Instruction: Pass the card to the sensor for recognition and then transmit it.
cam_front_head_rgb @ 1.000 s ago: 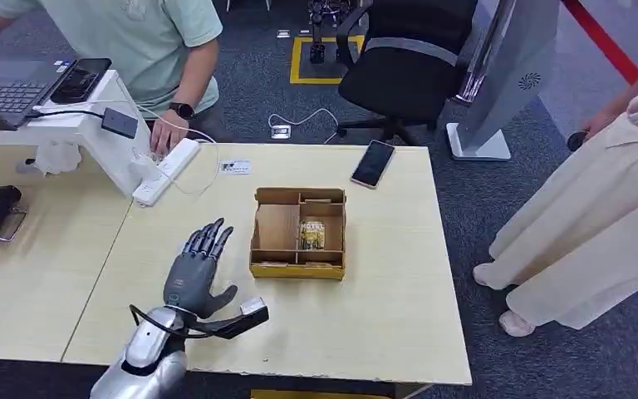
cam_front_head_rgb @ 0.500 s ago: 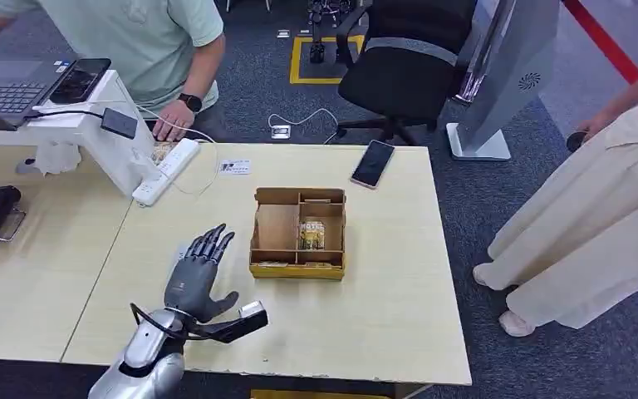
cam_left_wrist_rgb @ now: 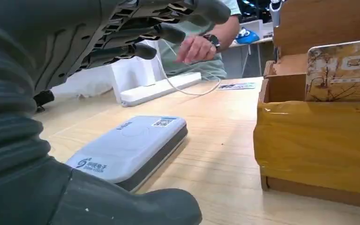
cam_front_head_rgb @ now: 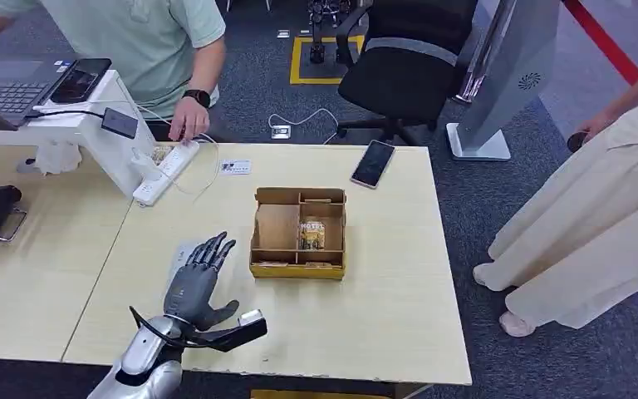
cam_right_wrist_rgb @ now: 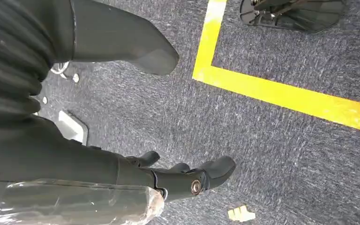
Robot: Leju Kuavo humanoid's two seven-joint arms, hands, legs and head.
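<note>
Pulling back toward us is what the left robot hand (cam_front_head_rgb: 193, 278) has been doing over the last second: it sat further up the bench (cam_front_head_rgb: 382, 316) before, and now it's slid closer to the near edge. That retreat has uncovered only a little of the grey sensor (cam_front_head_rgb: 179, 253), which was hidden under the fingers a moment ago; the fingertips now hover just above it. The fingers are spread and holding nothing. The right robot hand (cam_right_wrist_rgb: 168, 176) hangs over the carpet with loosely extended fingers, also holding nothing.

The card (cam_front_head_rgb: 311, 233) stands upright in a middle slot of the cardboard box (cam_front_head_rgb: 297, 268), near the sensor but not touching it. In the left wrist view we see it poking above the box wall (cam_left_wrist_rgb: 343, 70).

So our guess: the real work hasn't started yet. Meanwhile the person's hand (cam_front_head_rgb: 188, 121) has lifted off the power strip (cam_front_head_rgb: 166, 171).
</note>
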